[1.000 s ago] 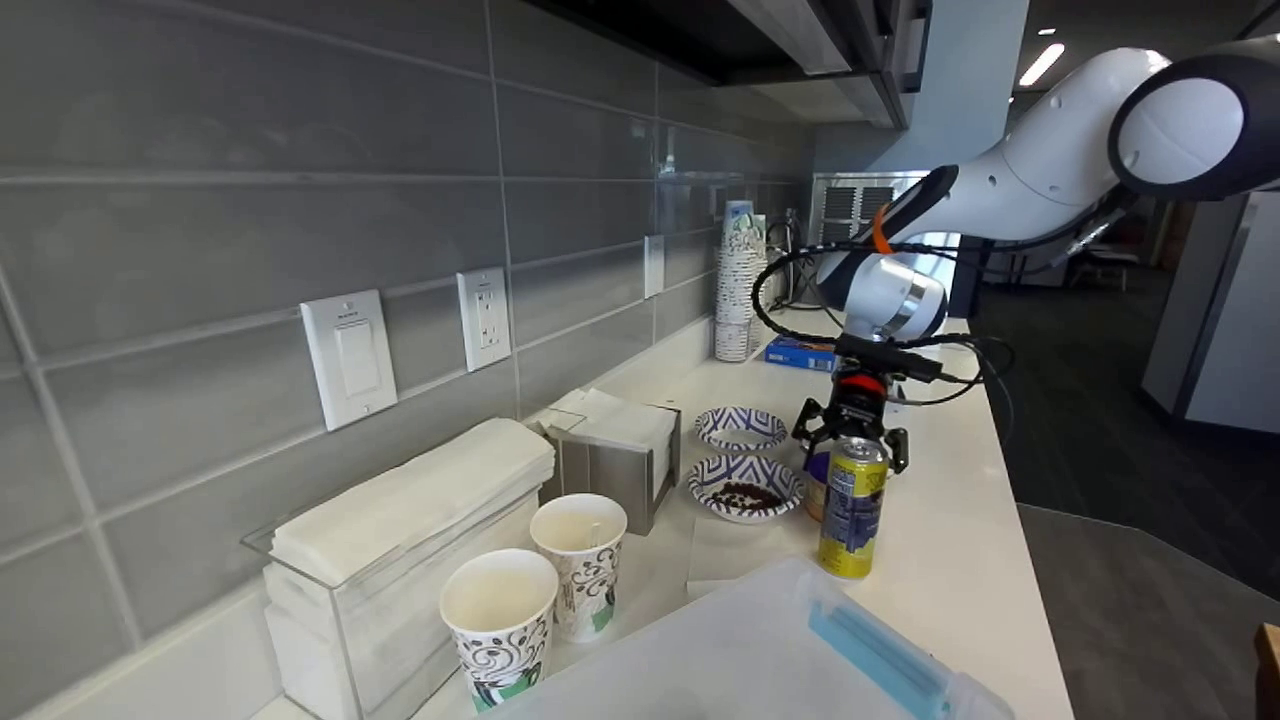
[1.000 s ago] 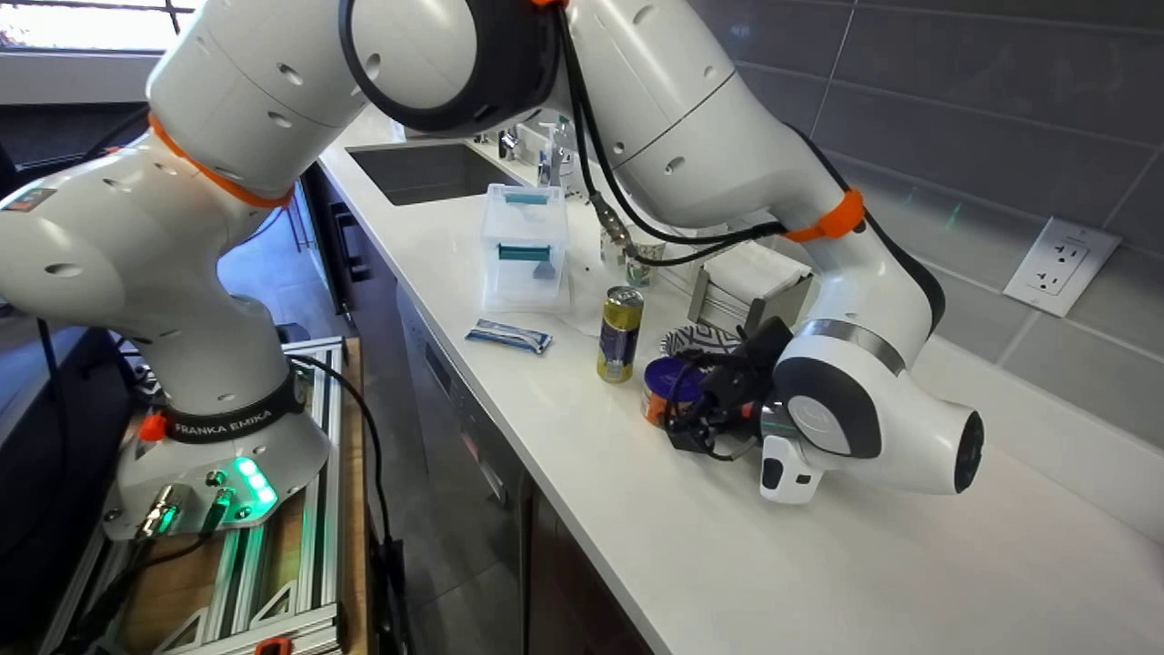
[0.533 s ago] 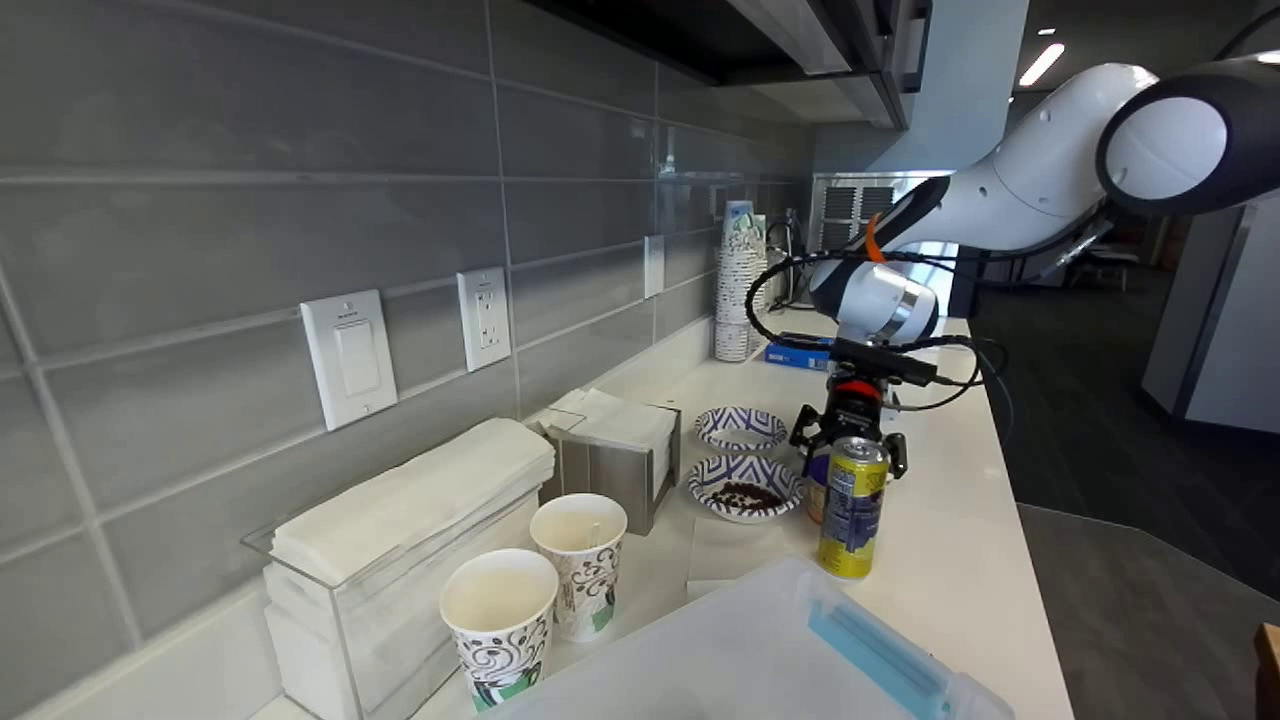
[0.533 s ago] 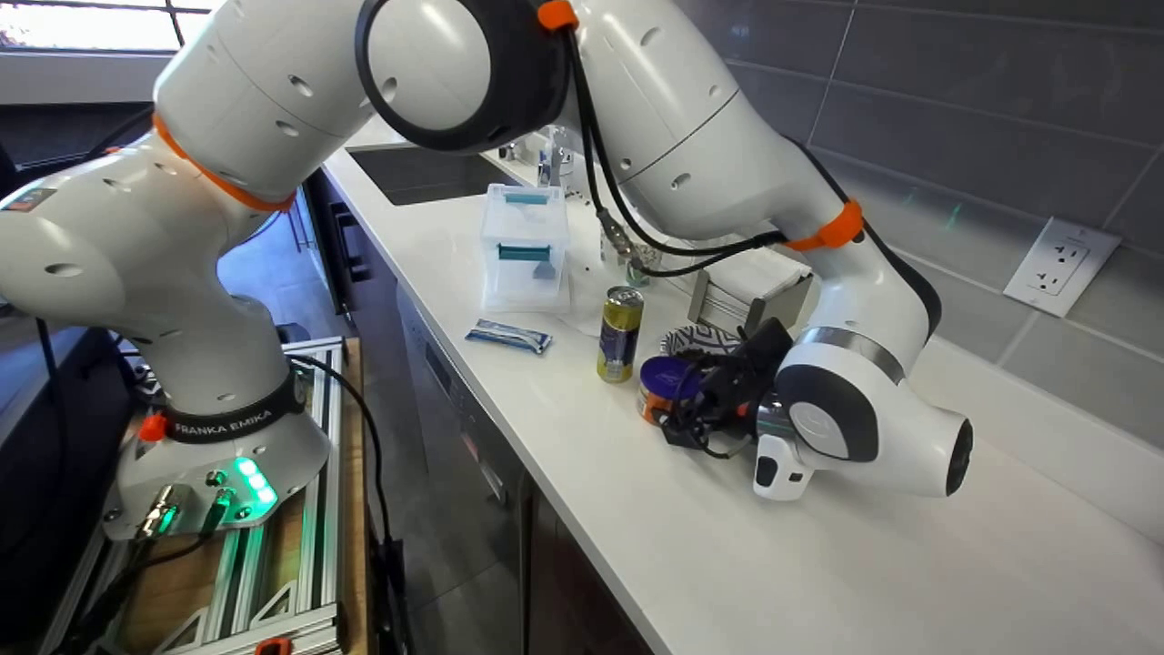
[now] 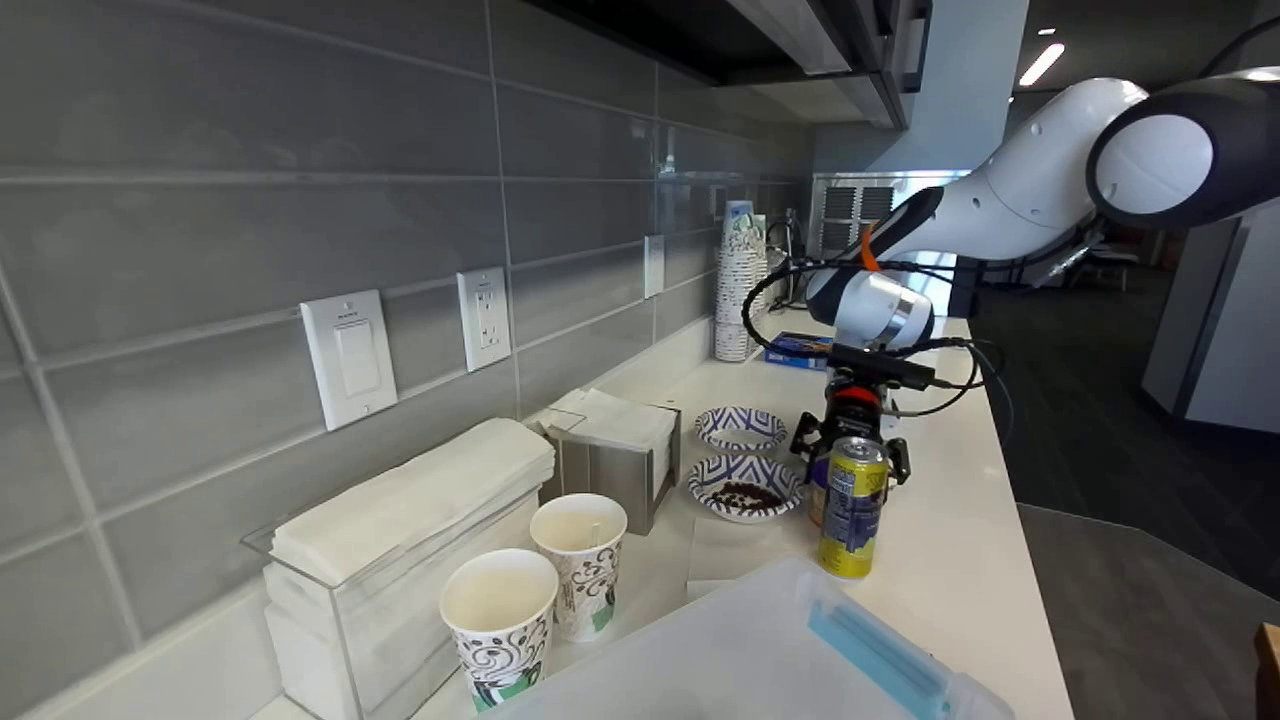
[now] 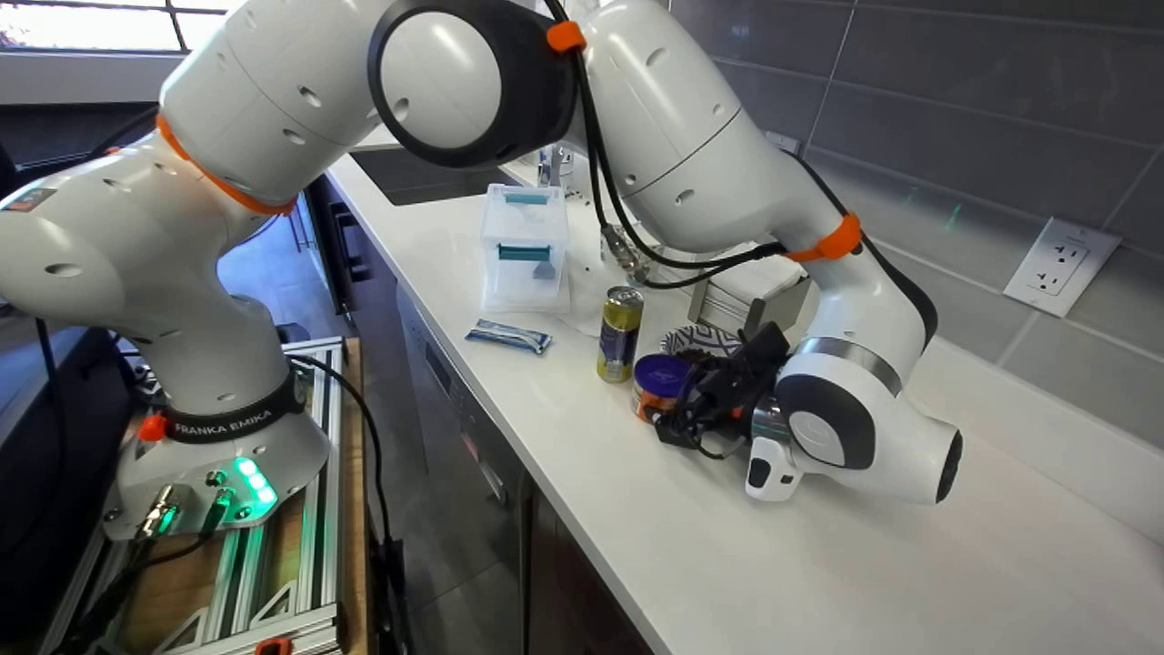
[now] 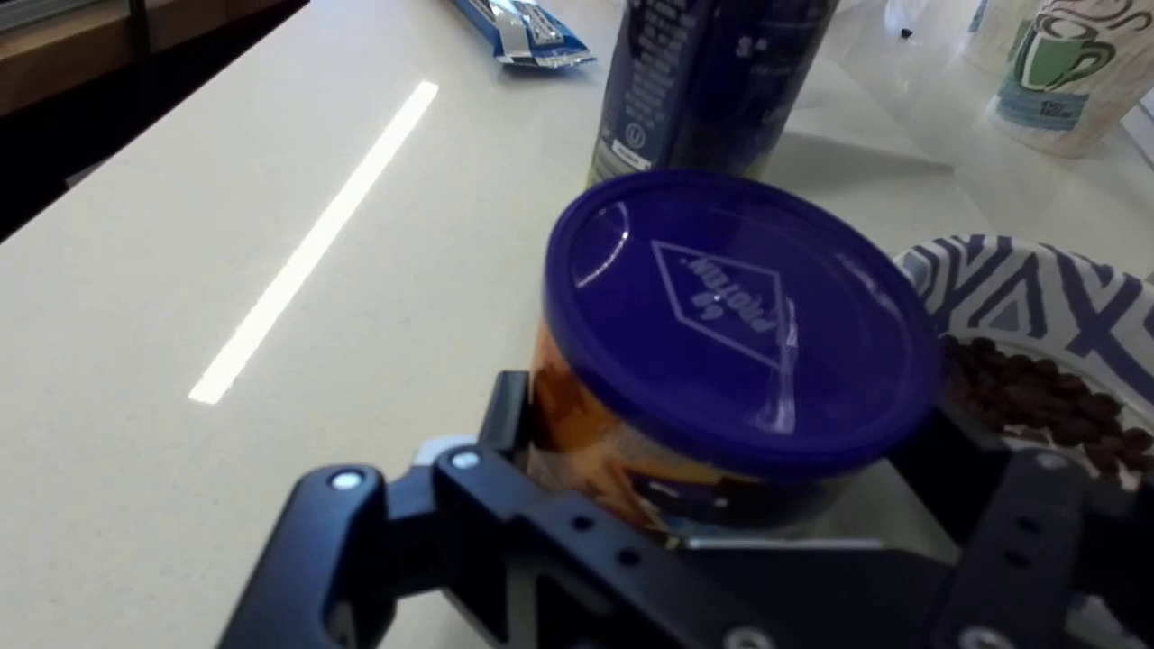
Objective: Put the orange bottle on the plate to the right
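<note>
The orange bottle is a squat orange jar with a purple lid (image 7: 739,315). It stands on the counter behind the yellow can in an exterior view (image 5: 816,498) and beside it in an exterior view (image 6: 658,400). My gripper (image 7: 735,419) has its fingers spread wide around the jar. The left finger touches its side; the right finger is partly under the lid's edge. A striped plate (image 5: 735,471) holding dark chips lies beside the jar; its rim shows in the wrist view (image 7: 1001,288). A second striped plate (image 5: 738,418) lies beyond it.
The tall yellow can (image 5: 853,510) stands just past the jar. A blue wrapped bar (image 6: 509,337) and a clear box (image 6: 525,259) lie farther along the counter. Paper cups (image 5: 580,560) and a napkin holder (image 5: 610,460) stand near the wall.
My gripper has moved slightly forward toward the can. The jar has shifted the same way, closer to the can. The plates and can have not moved.
</note>
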`<move>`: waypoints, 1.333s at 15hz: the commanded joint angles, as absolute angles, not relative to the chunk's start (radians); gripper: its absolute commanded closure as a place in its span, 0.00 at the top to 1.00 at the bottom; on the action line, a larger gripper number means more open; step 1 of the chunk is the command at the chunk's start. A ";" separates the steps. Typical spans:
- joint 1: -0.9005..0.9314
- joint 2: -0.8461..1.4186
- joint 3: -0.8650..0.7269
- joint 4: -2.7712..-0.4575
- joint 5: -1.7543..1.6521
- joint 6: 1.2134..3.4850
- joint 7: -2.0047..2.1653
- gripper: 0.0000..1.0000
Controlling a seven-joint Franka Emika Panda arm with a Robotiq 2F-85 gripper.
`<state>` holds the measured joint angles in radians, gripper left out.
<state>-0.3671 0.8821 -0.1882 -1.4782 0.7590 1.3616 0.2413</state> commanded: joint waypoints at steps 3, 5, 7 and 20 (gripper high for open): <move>-0.380 0.930 -0.181 -1.433 0.789 1.277 0.309 1.00; -0.379 0.937 -0.183 -1.431 0.799 1.272 0.320 1.00; -0.377 0.943 -0.186 -1.430 0.806 1.278 0.328 1.00; -0.406 0.915 -0.218 -1.405 0.791 1.205 0.360 0.68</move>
<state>-0.3808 0.9208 -0.2041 -1.4404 0.7950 1.2741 0.3318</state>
